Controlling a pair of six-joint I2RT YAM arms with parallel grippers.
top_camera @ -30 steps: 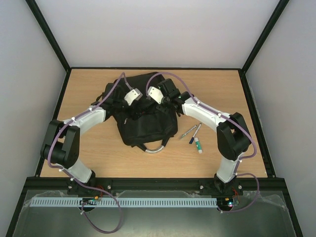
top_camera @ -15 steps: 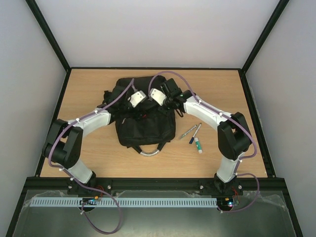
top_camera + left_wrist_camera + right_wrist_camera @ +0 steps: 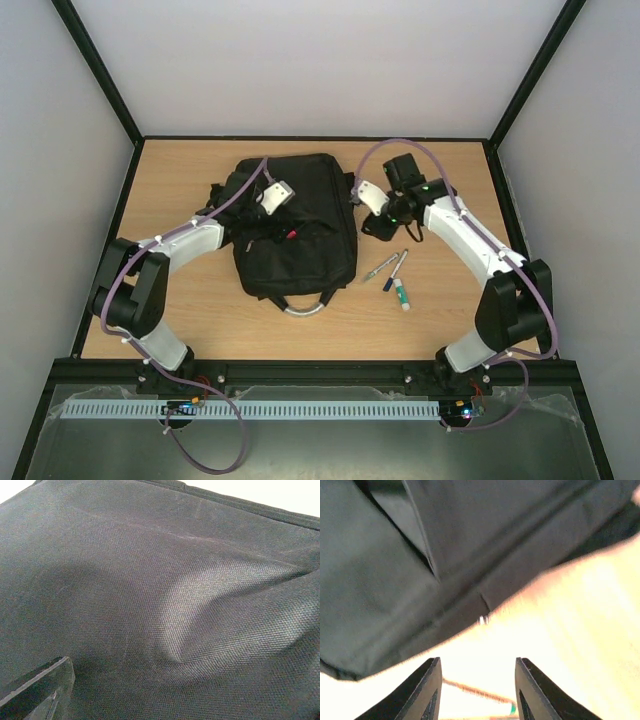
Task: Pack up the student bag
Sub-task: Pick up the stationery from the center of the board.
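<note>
The left gripper (image 3: 262,212) hangs over the student bag (image 3: 310,200) with jaws spread wide, while the right gripper (image 3: 478,661), jaws partly apart, grips nothing beside it.

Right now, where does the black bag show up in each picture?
Top view: bag in the middle of the table.
Left wrist: bag fabric fills the frame.
Right wrist: bag covers the upper half, blurred.
Shared landmark: the table, in top and right-wrist views.
</note>
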